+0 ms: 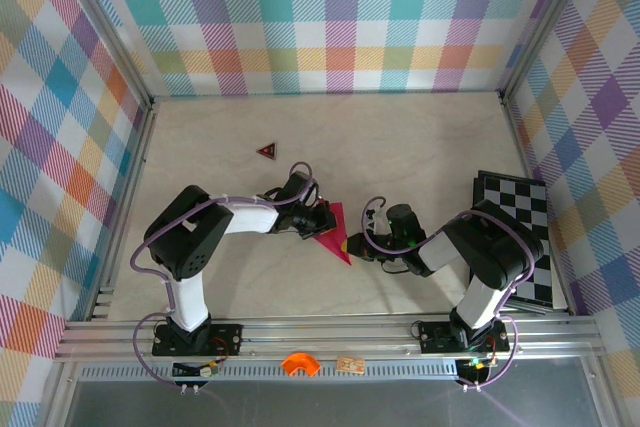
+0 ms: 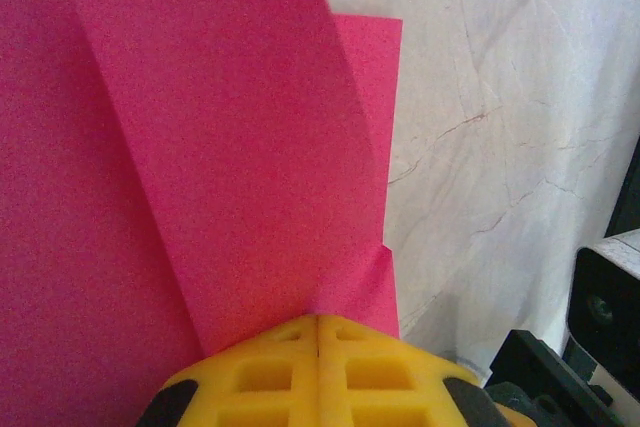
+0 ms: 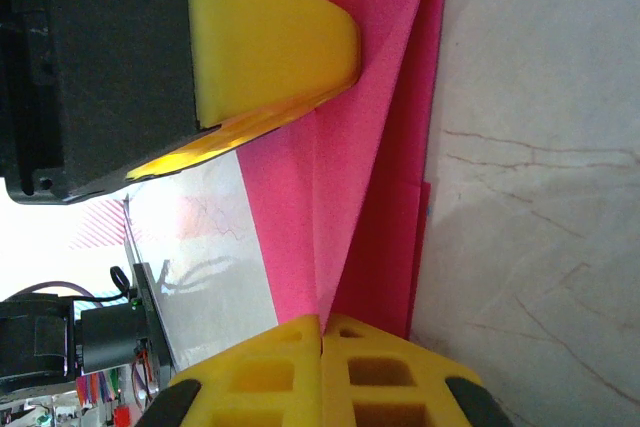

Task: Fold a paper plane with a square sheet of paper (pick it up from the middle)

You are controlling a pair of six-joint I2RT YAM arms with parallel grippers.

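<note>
Pale marbled desk (image 1: 420, 147) under checked walls, and mid-desk, between the arms, is the thin, partly folded magenta-pink paper sheet (image 1: 336, 235). Left claw (image 2: 318, 332) pinches one edge, pads tight; right claw (image 3: 322, 332) clamps the opposite fold. Danger: pull apart and it tears; one slip and the crease skews.
</note>
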